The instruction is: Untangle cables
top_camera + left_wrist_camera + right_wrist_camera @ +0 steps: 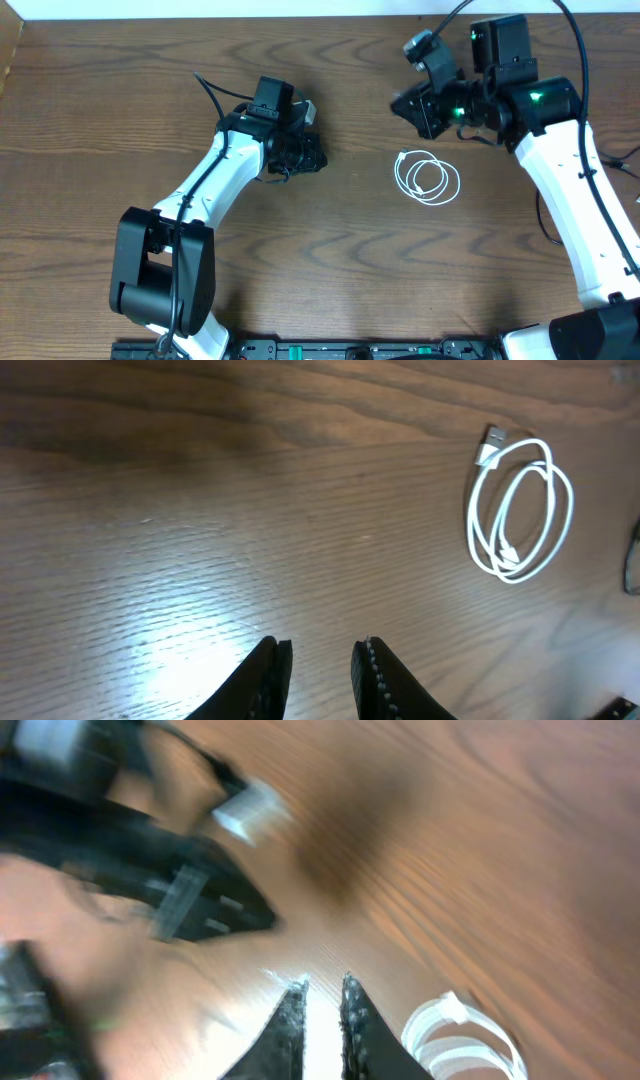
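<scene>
White cable [428, 178]: you see it coiled flat on the table, between both arms, nearer the right gripper [408, 103], touching neither.
Left gripper [320, 665]: your jaws stand slightly apart, holding nothing.
Right gripper: narrow gap, seemingly empty; the view is blurred.
Table [340, 250]: brown wood grain, pale wall behind.

Robot lab bench; two white arms [215, 175] on wood-grain table [330, 270].
</scene>
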Tool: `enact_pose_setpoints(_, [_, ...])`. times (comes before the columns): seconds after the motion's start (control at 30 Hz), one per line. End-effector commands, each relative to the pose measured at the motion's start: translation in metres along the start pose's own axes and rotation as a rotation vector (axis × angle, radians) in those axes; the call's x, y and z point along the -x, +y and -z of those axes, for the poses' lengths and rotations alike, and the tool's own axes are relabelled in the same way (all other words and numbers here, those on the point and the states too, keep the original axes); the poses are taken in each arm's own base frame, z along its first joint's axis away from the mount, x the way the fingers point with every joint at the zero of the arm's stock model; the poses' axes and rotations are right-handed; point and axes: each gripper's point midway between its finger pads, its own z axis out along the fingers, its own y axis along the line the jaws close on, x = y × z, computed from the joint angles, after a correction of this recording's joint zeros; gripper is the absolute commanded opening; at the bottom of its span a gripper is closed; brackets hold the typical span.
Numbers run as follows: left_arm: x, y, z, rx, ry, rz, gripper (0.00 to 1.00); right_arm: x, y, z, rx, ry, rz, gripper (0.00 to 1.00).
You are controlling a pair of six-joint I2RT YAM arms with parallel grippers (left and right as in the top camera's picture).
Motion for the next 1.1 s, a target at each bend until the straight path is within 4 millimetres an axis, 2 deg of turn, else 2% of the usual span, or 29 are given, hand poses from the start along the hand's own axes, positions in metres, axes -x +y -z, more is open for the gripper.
enact_pose_setpoints(0.0, [0.003,-0.01,0.006,-0.037,-0.007,-0.03,0.26,-0.037,-0.047,-0.009,-0.24,0.126,-0.058,0.16])
enact_pose_setpoints(0.03, [0.003,-0.009,0.006,-0.033,-0.009,-0.031,0.27,-0.047,-0.05,-0.014,-0.249,0.154,-0.068,0.16])
enact_pose_setpoints(0.2, [0.002,-0.009,0.006,-0.032,-0.008,-0.03,0.27,-0.098,-0.057,-0.033,-0.248,0.276,-0.122,0.33])
enact_pose_setpoints(0.3, [0.001,-0.009,0.006,-0.031,-0.003,-0.027,0.27,-0.129,-0.08,-0.038,-0.38,0.333,-0.202,0.34])
enact_pose_setpoints(0.4, [0.001,-0.009,0.006,-0.031,-0.002,-0.027,0.27,-0.148,-0.101,-0.04,-0.509,0.337,-0.288,0.33])
enact_pose_setpoints(0.6, [0.0,-0.008,0.006,-0.029,0.002,-0.024,0.27,-0.164,-0.107,-0.055,-0.531,0.293,-0.393,0.31])
enact_pose_setpoints(0.73, [-0.001,-0.008,0.006,-0.028,0.007,-0.022,0.27,-0.18,-0.104,-0.059,-0.544,0.294,-0.54,0.37])
enact_pose_setpoints(0.9, [-0.001,-0.008,0.006,-0.027,0.008,-0.022,0.27,-0.205,-0.102,-0.062,-0.573,0.31,-0.701,0.4])
enact_pose_setpoints(1.07, [-0.002,-0.007,0.006,-0.027,0.01,-0.02,0.27,-0.206,-0.09,-0.078,-0.471,0.281,-0.756,0.42])
